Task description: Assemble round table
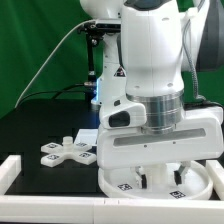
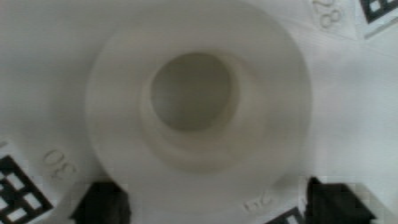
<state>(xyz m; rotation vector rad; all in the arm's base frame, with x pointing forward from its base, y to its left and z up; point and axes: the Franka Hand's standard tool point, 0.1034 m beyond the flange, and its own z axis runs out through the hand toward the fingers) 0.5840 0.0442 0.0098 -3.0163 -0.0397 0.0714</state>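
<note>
Beneath the tool (image 2: 222,202), the short leg (image 2: 196,160)

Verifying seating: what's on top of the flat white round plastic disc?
Short thick white cylindrical leg stands on the disc, bore up. The leg covers their joint; seating can't be seen.

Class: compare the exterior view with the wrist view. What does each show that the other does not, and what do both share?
Exterior only: the cross base, the arm and the black table. Wrist only: the hole down the leg, seen from above. Both: the disc with its tags.
</note>
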